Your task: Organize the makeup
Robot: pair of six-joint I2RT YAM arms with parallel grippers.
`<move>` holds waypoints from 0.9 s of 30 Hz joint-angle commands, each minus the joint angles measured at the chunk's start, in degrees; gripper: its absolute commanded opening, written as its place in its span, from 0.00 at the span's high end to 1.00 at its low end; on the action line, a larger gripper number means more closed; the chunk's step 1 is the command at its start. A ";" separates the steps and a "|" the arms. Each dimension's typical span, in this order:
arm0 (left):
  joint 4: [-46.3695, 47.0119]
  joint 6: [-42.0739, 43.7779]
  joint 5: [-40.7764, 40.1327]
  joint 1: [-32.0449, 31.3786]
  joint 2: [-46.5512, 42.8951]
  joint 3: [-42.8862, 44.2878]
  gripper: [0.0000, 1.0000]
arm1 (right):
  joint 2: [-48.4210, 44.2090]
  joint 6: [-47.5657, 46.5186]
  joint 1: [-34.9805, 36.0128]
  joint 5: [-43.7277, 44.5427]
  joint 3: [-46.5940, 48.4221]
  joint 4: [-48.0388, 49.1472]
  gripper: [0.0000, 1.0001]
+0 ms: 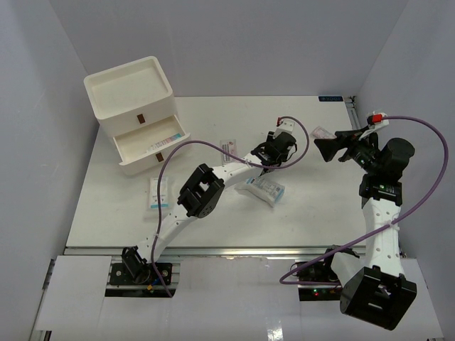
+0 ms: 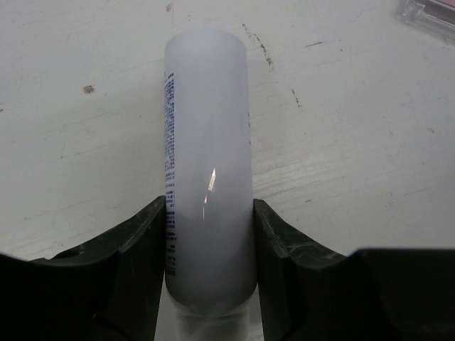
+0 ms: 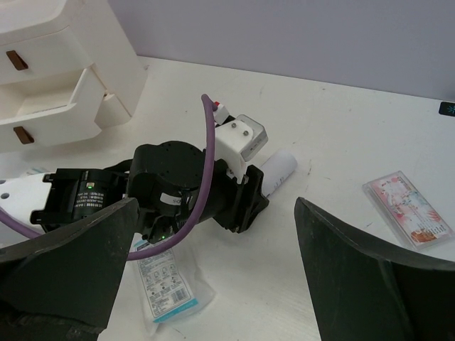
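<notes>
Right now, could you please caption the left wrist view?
Left end effector grips a white tube on the table.

The near end of the tube (image 2: 207, 163) was cut off by the left wrist view's bottom edge, its blue print too small to read, and a packet (image 2: 430, 15) was cropped at the top right corner.

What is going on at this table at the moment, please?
The robot is sorting makeup. Its left gripper grips a white tube that lies on the table. The right gripper hovers open to the side, holding nothing. One drawer of the white box stands open, and sachet packs lie loose on the table.
</notes>
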 commanded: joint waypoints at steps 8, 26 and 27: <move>4.81 4.79 5.72 0.26 -21.83 -18.31 0.81 | -0.72 0.90 -0.32 -1.26 -1.79 3.94 0.04; -11.78 35.96 41.22 24.09 -69.44 -53.23 0.87 | -0.53 2.02 -0.23 -2.97 -3.67 5.77 0.05; -11.02 39.04 38.09 24.74 -71.92 -55.88 0.87 | -0.27 2.15 -0.23 -3.02 -3.70 5.85 0.05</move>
